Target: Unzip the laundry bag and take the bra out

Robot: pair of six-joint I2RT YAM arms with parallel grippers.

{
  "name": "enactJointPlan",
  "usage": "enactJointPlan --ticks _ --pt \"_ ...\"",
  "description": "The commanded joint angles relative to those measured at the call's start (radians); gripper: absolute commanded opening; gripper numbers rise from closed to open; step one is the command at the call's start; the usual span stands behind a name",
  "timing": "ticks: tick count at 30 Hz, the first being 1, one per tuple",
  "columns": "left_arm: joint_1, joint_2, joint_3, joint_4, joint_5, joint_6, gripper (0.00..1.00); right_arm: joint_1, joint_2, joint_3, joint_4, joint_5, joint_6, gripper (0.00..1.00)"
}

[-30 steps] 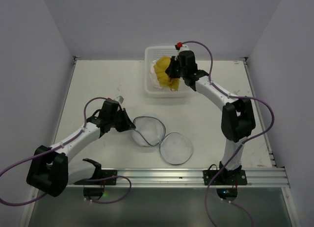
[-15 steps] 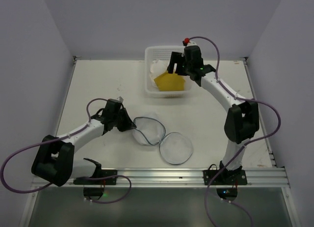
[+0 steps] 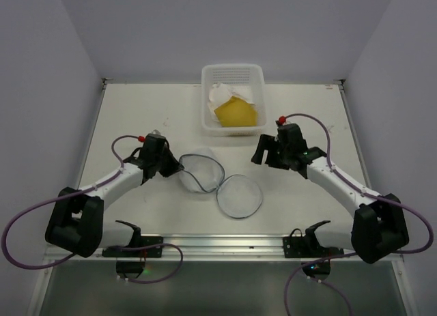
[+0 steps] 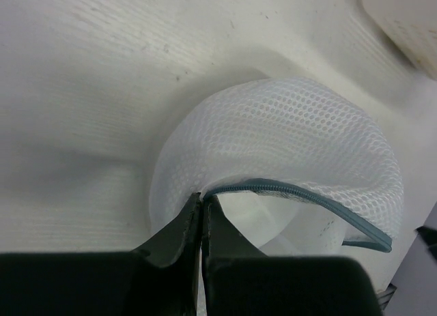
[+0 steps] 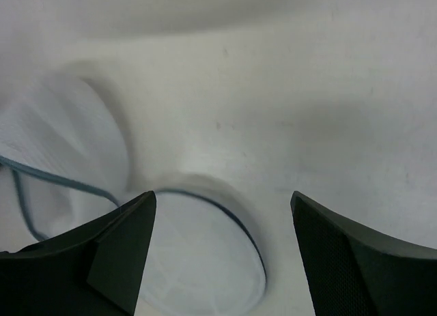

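The laundry bag (image 3: 200, 167) lay open on the bench (image 3: 136, 118), its dark-rimmed round flap (image 3: 239, 195) folded out to its near right. The left end effector (image 3: 174, 167) met the bag's left rim. The right end effector (image 3: 261, 152) hung to the bag's right, apart from it. Beyond the bag stood the white basket (image 3: 205, 91), holding the yellow bra (image 3: 235, 112) and, farther from the bag, a white cloth (image 3: 222, 93).

Fine translucent white mesh cloth for the laundry bag (image 4: 293, 138), edged with a dark ribbed zip (image 4: 287, 188). Matt off-white on the table (image 3: 136, 111), lightly speckled. Perforated white plastic, faintly glossy, for the basket (image 3: 232, 66); soft matt yellow cloth for the bra (image 3: 235, 113). Matt black plastic, finely grained, on the fingers (image 5: 355, 261) of the right gripper (image 5: 223, 196). Brushed bare metal along the rail (image 3: 225, 242).
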Motion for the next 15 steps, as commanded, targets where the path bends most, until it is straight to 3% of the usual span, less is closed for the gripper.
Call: enactJointPlan --ticks 1,7,15 --pt "0.042 -0.006 0.034 -0.020 -0.079 -0.039 0.00 0.014 -0.041 -0.120 -0.003 -0.110 0.049 0.82" --pt "0.096 -0.005 0.031 -0.020 -0.071 -0.038 0.00 0.098 0.011 -0.203 0.049 -0.153 0.102 0.82" --pt "0.096 -0.014 -0.023 0.009 -0.035 -0.044 0.00 0.166 0.152 -0.243 0.127 -0.098 0.199 0.70"
